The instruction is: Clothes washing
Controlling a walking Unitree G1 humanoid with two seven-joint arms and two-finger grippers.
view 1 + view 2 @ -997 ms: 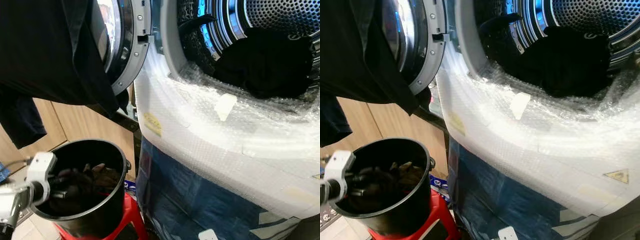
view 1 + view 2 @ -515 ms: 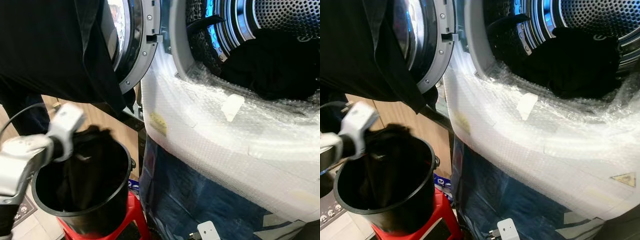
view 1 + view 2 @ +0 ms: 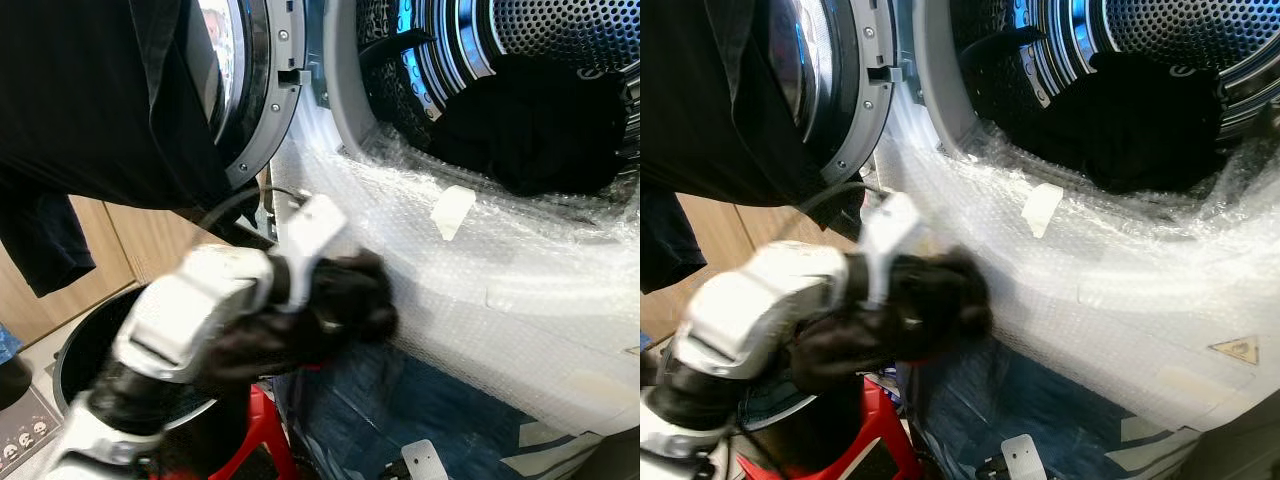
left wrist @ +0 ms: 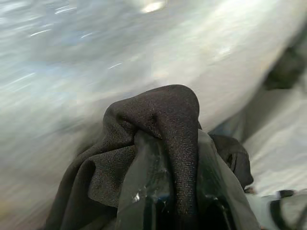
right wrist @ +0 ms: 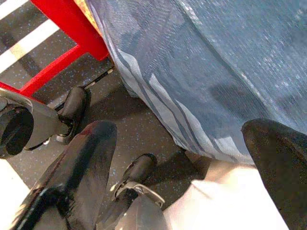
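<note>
- Fingers of the left gripper (image 3: 345, 300) are closed around a bunched dark garment (image 4: 163, 124); in the left wrist view the cloth is folded over the black fingertips (image 4: 153, 191) and hides most of them.
- Garment and gripper hang in front of the bubble-wrapped lower front of the washing machine (image 3: 480, 290), below the lip of the drum opening (image 3: 500, 90).
- The opening lies up and to the robot's right of the gripper, so I judge the coming move a lift over the wrapped lip and into the drum, where a dark pile of clothes (image 3: 540, 125) already lies.
- The black bucket (image 3: 75, 350) on its red stool (image 3: 265, 445) sits below and left of the arm.
- Right gripper (image 5: 192, 158) hangs idle near the floor, fingers spread wide, well apart from the drum; the left arm is plainly the nearer.
</note>
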